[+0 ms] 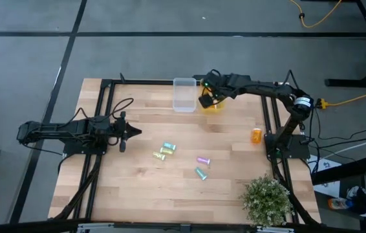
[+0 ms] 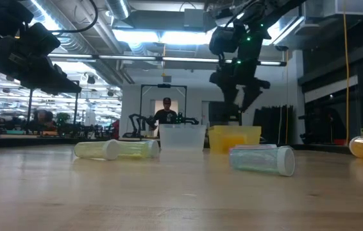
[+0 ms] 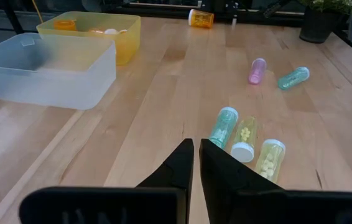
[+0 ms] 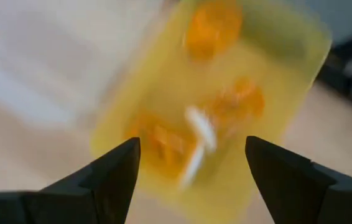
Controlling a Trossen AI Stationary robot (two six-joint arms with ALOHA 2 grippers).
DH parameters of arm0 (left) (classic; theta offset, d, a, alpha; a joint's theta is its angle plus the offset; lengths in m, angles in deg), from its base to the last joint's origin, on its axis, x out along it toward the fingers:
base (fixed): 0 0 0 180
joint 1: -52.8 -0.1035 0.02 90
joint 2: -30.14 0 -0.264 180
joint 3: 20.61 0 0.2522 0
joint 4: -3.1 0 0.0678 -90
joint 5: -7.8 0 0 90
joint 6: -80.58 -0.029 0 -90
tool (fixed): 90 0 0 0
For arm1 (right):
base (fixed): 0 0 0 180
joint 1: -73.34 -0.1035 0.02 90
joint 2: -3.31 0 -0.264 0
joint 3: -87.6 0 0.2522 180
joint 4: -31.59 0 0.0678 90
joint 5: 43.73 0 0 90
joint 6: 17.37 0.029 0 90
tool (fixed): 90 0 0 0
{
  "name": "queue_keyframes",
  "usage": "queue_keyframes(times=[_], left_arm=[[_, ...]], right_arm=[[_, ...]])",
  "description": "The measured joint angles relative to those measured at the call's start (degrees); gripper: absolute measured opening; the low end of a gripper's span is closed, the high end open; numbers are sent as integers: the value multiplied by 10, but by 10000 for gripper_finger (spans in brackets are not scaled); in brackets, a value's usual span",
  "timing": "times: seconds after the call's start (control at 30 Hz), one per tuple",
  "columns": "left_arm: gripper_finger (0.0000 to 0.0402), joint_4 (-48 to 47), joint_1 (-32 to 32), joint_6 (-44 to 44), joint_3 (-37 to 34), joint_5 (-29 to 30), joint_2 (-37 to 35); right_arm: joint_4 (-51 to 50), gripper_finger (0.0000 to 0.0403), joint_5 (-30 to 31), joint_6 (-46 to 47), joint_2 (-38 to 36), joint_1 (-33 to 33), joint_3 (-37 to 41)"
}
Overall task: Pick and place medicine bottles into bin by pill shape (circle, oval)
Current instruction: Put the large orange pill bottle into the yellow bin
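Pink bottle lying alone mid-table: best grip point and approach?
Take the pink bottle across the middle of its body, coming straight down from above. It lies on its side on the table, clear of the teal bottle beside it, so fingers should straddle its long axis, which runs roughly left-right in the high view.

Right hand (image 1: pixel 206 98) over yellow bin (image 1: pixel 214 103); orange bottle (image 1: pixel 256 135) alone near right arm base.

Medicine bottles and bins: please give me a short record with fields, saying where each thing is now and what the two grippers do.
yellow bin: holds orange bottles
clear bin: beside yellow bin, looks empty
loose bottles: three clustered, pink, teal, orange, all lying on table
right gripper: open, above yellow bin, holding nothing
left gripper: shut, near cluster
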Motion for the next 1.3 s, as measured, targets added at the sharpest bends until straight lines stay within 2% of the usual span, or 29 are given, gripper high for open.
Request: queue_keyframes(times=[0.07, 0.17, 0.27, 0.53, 0.67, 0.8, 0.9, 1.03, 1.17, 1.3], left_arm=[[23, 0, 0, 0, 0, 0, 0], [23, 0, 0, 0, 0, 0, 0], [23, 0, 0, 0, 0, 0, 0], [23, 0, 0, 0, 0, 0, 0], [23, 0, 0, 0, 0, 0, 0], [23, 0, 0, 0, 0, 0, 0], [23, 0, 0, 0, 0, 0, 0], [23, 0, 0, 1, 0, 0, 0], [23, 0, 0, 2, 0, 0, 0], [23, 0, 0, 4, 0, 0, 0]], right_arm=[[-65, 293, -9, 19, 0, -9, 0], [-181, 293, -6, 99, 0, -35, 0], [-270, 293, 20, 147, 0, -75, 0], [-409, 294, 4, 197, -1, -175, 0], [-408, 294, 33, 202, -9, -210, 0], [-407, 294, 69, 258, -39, -239, 12], [-408, 294, 79, 321, -85, -259, 49], [-408, 294, 52, 421, -170, -280, 139], [-372, 294, -24, 510, -250, -292, 231], [-281, 294, -49, 527, -295, -299, 294]])
